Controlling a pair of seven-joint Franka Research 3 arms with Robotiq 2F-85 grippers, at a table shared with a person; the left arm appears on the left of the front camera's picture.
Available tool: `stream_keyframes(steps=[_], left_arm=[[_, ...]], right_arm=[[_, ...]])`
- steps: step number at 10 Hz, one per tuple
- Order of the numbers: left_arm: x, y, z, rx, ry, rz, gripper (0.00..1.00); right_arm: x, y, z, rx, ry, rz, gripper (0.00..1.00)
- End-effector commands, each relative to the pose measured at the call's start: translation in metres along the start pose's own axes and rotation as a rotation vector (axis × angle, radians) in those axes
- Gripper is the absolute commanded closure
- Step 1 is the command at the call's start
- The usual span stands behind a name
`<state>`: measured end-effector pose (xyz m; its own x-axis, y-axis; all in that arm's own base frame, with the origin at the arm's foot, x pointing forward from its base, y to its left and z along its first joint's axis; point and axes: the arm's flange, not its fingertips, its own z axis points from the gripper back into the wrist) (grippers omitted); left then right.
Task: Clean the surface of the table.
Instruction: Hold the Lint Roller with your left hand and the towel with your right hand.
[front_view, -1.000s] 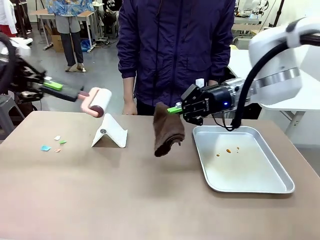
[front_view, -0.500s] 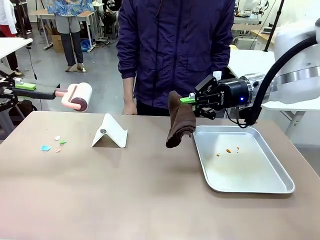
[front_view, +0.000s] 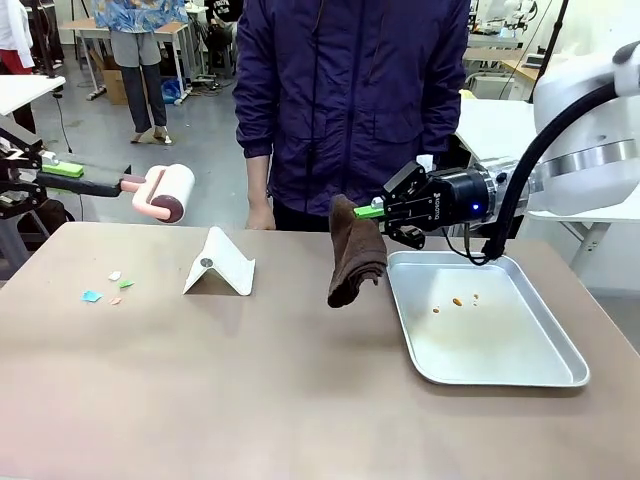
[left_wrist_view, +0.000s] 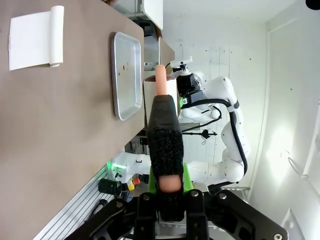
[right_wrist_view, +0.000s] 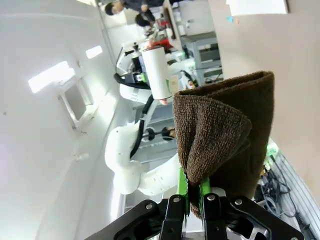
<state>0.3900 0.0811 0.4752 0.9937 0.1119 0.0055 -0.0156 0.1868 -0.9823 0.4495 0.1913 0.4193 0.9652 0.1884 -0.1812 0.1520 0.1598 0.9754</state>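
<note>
Your left gripper — jaws clamped on the lint roller by its handle — has drawn back leftward. Your right gripper, pinching the brown cloth, has shifted toward the tray. Both hang above the table; paper scraps lie uncleared at its left — no cleaning contact yet.

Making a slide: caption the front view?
Left gripper holds a lint roller, right gripper a brown cloth; the table bears a metal tray and paper scraps.

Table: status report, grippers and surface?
Left gripper shut on lint roller, held high. Right gripper shut on brown cloth, over table. Scraps, white stand, tray on top.
</note>
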Motion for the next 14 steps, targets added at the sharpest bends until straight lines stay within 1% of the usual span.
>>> stream_keyframes(steps=[1,2,4,5,6,7,8,9,11,12,14], left_arm=[[0.002,-0.009,0.04,-0.073,-0.039,-0.054,0.81],[0.001,-0.008,0.075,-0.136,-0.054,-0.052,0.81],[-0.007,0.007,0.14,-0.218,-0.1,-0.061,0.81],[-0.01,0.016,0.165,-0.246,-0.111,-0.068,0.81],[-0.008,0.027,0.187,-0.245,-0.148,-0.083,0.81],[-0.004,0.043,0.207,-0.2,-0.17,-0.114,0.81],[-0.001,0.061,0.228,-0.182,-0.244,-0.104,0.81],[0.001,0.077,0.245,-0.153,-0.301,-0.102,0.81],[0.002,0.1,0.266,-0.122,-0.346,-0.061,0.81],[0.002,0.107,0.271,-0.1,-0.343,-0.049,0.81],[0.005,0.109,0.269,-0.085,-0.325,-0.049,0.81]], right_arm=[[0.015,0.016,0.063,0.146,-0.023,-0.032,0.9],[0.011,0.02,0.103,0.177,-0.057,-0.019,0.9],[0.001,0.023,0.177,0.216,-0.156,-0.028,0.9],[-0.005,0.019,0.206,0.211,-0.169,-0.014,0.9],[-0.012,0.013,0.235,0.208,-0.222,0.024,0.9],[-0.02,0.003,0.264,0.176,-0.3,0.133,0.9],[-0.03,-0.01,0.293,0.178,-0.422,0.14,0.9],[-0.036,-0.022,0.312,0.151,-0.475,0.132,0.9],[-0.04,-0.044,0.343,0.11,-0.593,0.092,0.9],[-0.042,-0.051,0.352,0.131,-0.624,0.095,0.9],[-0.038,-0.06,0.356,0.123,-0.687,0.083,0.9]])
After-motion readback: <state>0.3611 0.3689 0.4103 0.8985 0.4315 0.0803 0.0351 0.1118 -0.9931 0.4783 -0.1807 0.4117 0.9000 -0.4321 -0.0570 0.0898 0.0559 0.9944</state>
